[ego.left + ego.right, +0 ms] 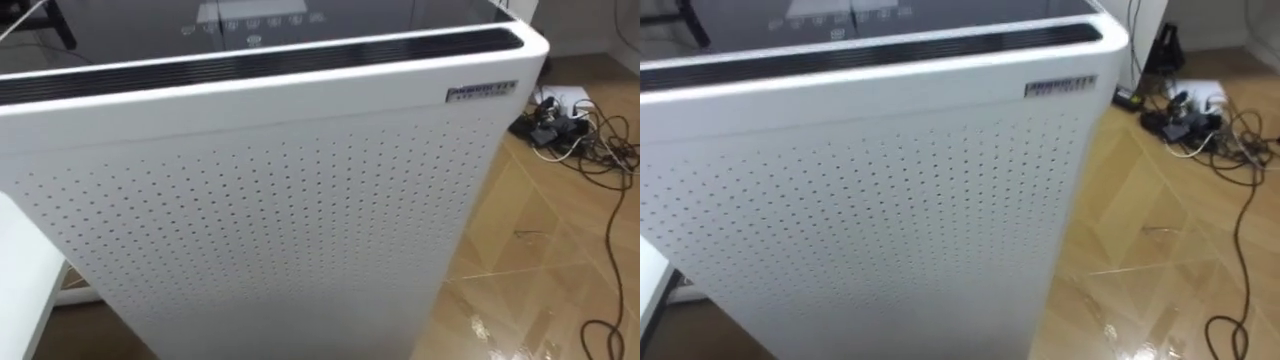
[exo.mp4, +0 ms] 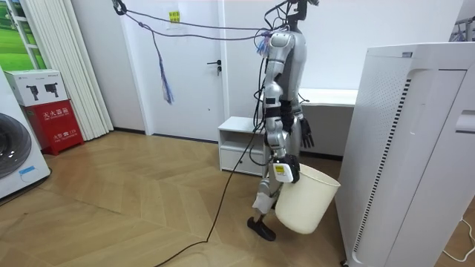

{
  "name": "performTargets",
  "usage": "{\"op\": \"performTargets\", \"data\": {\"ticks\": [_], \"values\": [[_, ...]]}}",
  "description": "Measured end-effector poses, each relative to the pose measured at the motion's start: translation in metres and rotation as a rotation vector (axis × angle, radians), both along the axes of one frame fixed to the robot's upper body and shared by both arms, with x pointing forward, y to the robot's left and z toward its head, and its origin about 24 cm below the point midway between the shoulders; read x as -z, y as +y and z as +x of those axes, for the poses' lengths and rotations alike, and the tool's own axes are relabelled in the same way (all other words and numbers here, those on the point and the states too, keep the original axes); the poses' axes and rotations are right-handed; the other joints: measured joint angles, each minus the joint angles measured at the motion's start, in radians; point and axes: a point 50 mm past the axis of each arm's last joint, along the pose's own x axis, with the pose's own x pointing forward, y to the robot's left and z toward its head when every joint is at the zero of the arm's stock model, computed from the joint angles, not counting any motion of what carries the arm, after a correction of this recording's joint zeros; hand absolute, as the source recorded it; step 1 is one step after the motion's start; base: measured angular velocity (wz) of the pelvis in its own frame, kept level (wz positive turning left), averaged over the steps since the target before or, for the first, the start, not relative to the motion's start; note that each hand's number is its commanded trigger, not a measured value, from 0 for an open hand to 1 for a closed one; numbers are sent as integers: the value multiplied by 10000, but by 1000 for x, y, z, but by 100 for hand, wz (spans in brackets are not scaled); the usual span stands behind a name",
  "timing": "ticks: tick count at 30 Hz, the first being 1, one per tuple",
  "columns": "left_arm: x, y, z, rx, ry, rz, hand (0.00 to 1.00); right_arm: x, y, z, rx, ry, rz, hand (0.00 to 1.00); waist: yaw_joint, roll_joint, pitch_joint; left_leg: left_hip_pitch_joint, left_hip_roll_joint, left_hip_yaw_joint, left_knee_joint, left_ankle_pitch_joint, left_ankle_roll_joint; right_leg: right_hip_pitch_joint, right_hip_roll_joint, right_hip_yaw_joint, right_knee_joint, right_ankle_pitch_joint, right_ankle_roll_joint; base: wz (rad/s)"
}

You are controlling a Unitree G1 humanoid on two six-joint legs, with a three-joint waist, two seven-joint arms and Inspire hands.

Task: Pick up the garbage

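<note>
In the room view I stand close to a tall white air purifier, facing it. My right hand hangs low at my side, shut on the rim of a white waste bin. The bin tilts with its mouth up and hangs just above the floor. At hip height my left hand hangs with relaxed, straight fingers and holds nothing. The eye views look down on the air purifier's perforated front and its dark top panel.
A power strip with tangled cables lies on the wooden floor right of the purifier. A white desk edge is at my left. Behind me stand a low white cabinet, a red box and a washing machine.
</note>
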Motion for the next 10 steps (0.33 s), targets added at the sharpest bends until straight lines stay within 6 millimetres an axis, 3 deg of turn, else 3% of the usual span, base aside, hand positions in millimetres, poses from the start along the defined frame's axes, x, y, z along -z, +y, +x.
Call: {"op": "performTargets", "data": {"ticks": [3, 10], "values": [[1, 4, -13, -726, 216, 5, 0, 1, 0, -10, 349, 155, 51, 100, -11, -25, -33, 247, 6, 69, -103, -42, -11, 221, 17, 48, -124, -4, 4, -8], [2, 6, -22, -1441, 650, -70, 0, 3, 2, -15, 633, 525, 91, 100, -39, -78, -29, 623, -9, 94, -102, -129, -1, 670, 13, 44, -267, -29, 43, 1]]}}
